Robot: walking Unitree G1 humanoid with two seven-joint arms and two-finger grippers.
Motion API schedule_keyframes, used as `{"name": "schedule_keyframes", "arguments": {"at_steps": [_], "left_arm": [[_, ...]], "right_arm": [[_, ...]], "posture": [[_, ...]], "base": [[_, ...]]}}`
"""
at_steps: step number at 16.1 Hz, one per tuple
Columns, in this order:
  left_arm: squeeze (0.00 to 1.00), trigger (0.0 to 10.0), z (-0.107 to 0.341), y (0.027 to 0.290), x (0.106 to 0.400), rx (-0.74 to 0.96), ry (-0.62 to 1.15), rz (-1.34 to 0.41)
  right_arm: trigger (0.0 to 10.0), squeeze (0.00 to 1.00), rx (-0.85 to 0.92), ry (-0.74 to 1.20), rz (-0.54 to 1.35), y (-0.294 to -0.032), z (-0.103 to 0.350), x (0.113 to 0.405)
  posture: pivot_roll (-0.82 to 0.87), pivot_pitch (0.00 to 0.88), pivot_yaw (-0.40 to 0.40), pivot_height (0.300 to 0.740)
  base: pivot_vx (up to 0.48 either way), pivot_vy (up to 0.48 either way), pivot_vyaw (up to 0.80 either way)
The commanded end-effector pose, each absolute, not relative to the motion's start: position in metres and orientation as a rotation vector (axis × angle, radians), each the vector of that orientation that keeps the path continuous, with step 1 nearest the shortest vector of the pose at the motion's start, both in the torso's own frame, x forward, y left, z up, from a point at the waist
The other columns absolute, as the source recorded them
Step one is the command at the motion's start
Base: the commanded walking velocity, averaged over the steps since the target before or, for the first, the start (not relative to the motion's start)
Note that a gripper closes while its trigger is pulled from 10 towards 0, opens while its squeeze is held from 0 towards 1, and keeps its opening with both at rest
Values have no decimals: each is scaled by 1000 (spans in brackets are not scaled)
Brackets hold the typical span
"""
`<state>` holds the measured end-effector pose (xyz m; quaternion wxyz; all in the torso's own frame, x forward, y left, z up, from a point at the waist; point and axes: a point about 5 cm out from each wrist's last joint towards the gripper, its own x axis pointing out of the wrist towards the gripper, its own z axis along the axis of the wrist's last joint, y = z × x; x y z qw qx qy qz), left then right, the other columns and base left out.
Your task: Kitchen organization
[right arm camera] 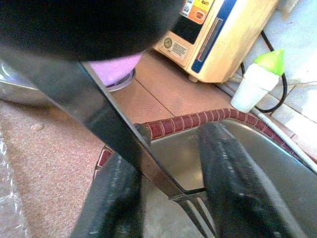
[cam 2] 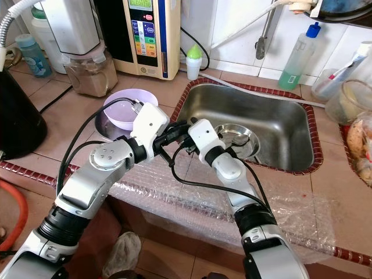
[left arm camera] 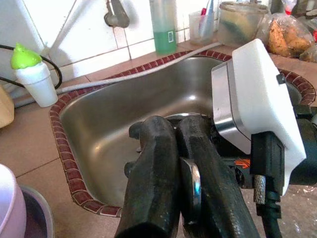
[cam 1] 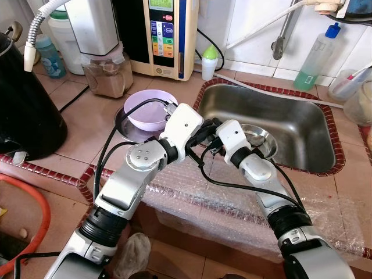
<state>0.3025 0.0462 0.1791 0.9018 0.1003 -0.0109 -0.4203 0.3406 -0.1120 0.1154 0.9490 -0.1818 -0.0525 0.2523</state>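
We see the left claw [left arm camera: 173,173] clenched on a thin metal utensil [left arm camera: 194,183], its two black fingers [left arm camera: 153,168] pressed close with the silvery handle pinched between them, at the near left corner of the sink [cam 1: 302,145]. The right claw [right arm camera: 168,183] meets it there, wrist to wrist, at the sink's near left rim. Its fingers [right arm camera: 233,173] stand apart on either side of a fork [right arm camera: 148,163], whose dark handle runs between them and whose tines point down toward the sink; we cannot tell whether either finger touches it, nor whether the fork and the utensil in the left claw are one piece.

Inside the sink, toward its near left part, a round steel dish [cam 1: 258,139] lies just beyond the right wrist. Left of the sink, on the tiled table [cam 1: 87,122], a lilac bowl [cam 1: 150,109] sits in a steel plate [cam 2: 107,125]. Behind the bowl, away from the sink, stand a jar of brown powder [cam 1: 107,75] and a cream appliance with coloured buttons [cam 1: 165,35]. A small white bottle with a green cap [cam 1: 209,61] stands at the sink's far left corner. Behind the sink a tap [cam 1: 282,35] hangs from the tiled wall, and a bottle of green liquid [cam 1: 317,55] stands near the far right corner. A sheet of bubble wrap [cam 1: 232,200] covers the table edge in front of the sink.
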Motion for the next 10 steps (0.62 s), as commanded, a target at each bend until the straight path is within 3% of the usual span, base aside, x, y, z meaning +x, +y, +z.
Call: {"name": "schedule_keyframes", "arguments": {"at_steps": [1,8,9,10], "left_arm": [[0,0,180,50,303,211,-39,-853],[0,0,176,55,306,231,-41,-824],[0,3451,176,56,307,228,-39,-816],[1000,10000,175,58,308,207,-31,-806]], "right_arm": [[0,0,-289,-91,444,-123,121,348],[0,0,-307,-85,390,-133,129,360],[0,0,-311,-85,383,-134,130,362],[0,0,-318,-77,364,-138,130,364]], "posture": [[0,0,3,740],[7,0,1,740],[7,0,1,740],[7,0,1,740]], "base": [[0,0,0],[0,0,0],[0,0,0],[0,0,0]]}}
